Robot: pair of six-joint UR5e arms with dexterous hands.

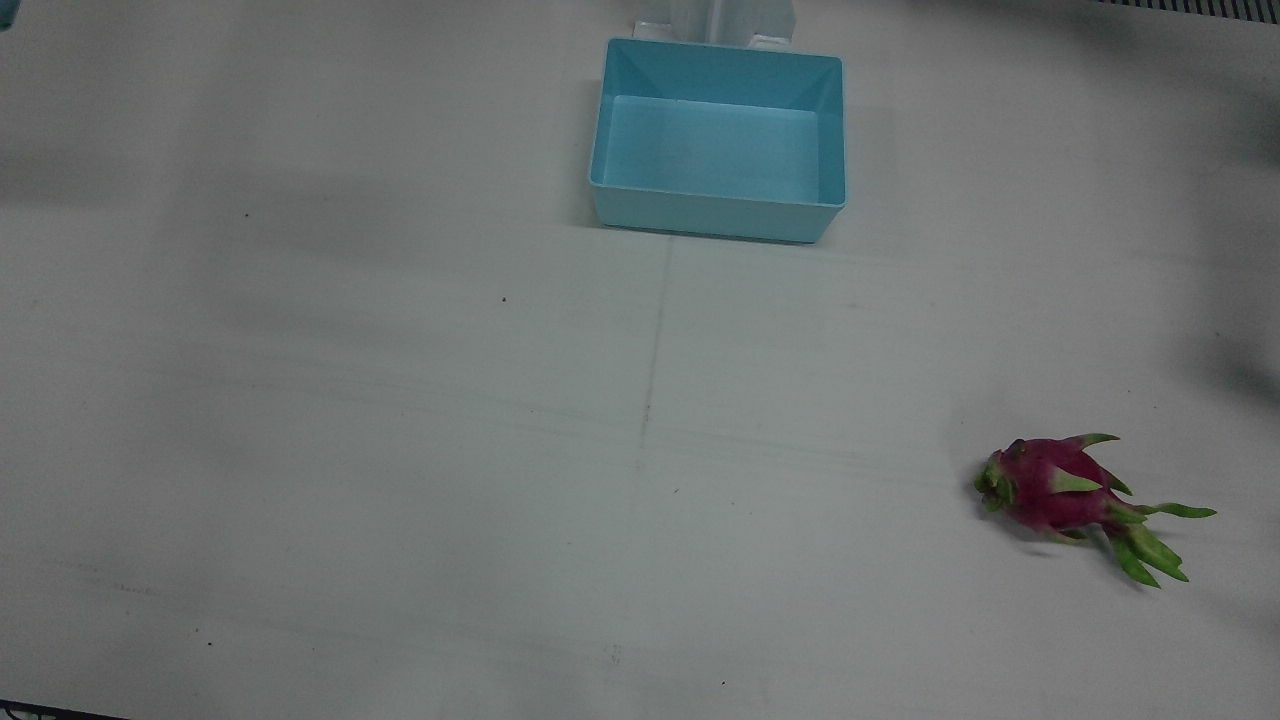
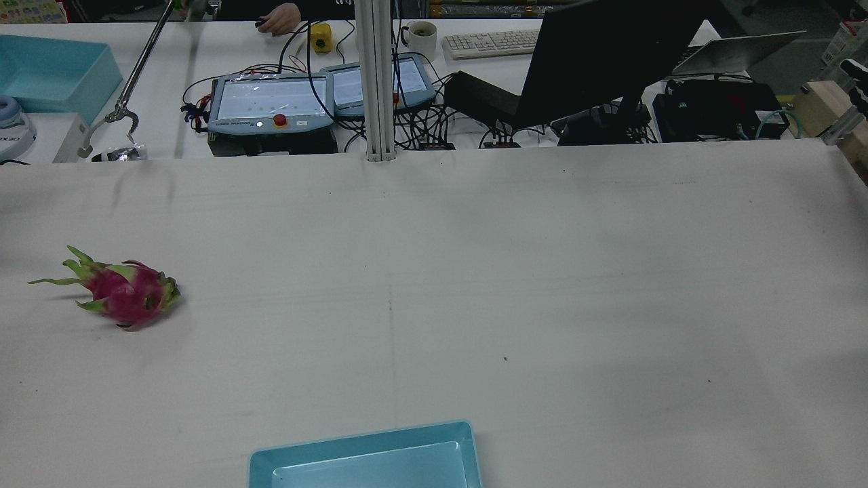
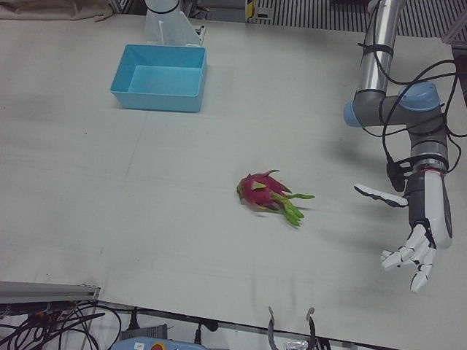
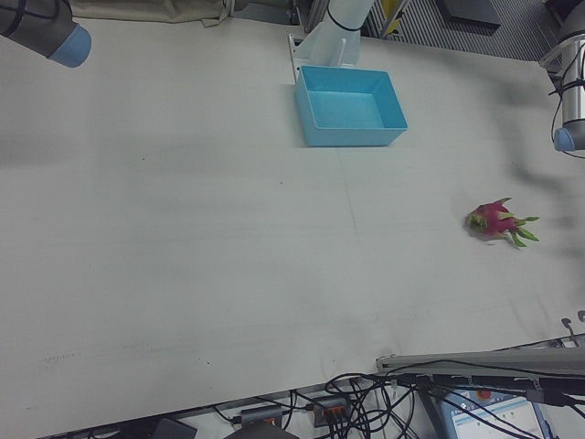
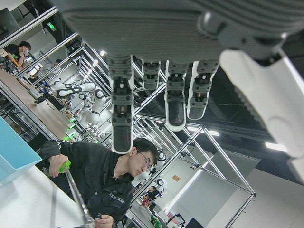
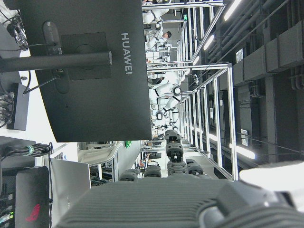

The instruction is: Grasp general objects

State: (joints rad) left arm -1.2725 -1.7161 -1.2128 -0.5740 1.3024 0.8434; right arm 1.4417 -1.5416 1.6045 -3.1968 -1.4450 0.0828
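Note:
A pink dragon fruit (image 1: pixel 1060 495) with green scales lies on its side on the white table, in the half before my left arm (image 3: pixel 264 192) (image 2: pixel 125 293) (image 4: pixel 494 220). My left hand (image 3: pixel 425 227) hangs above the table to the right of the fruit in the left-front view, well apart from it, fingers spread and pointing sideways, holding nothing. In the left hand view its fingers (image 5: pixel 122 109) stand straight with nothing between them. My right hand (image 6: pixel 156 199) shows only in its own view, fingers (image 6: pixel 173 154) extended and empty; its arm's elbow (image 4: pixel 55 32) is at the table's far corner.
A light blue bin (image 1: pixel 710 218) stands empty at the robot's side of the table, in the middle (image 3: pixel 157 98) (image 4: pixel 352 135) (image 2: pixel 366 440). Beyond the table a person holds a long grabber tool (image 2: pixel 112 125) (image 5: pixel 71 185). Pendants, a monitor and cables fill the far desk.

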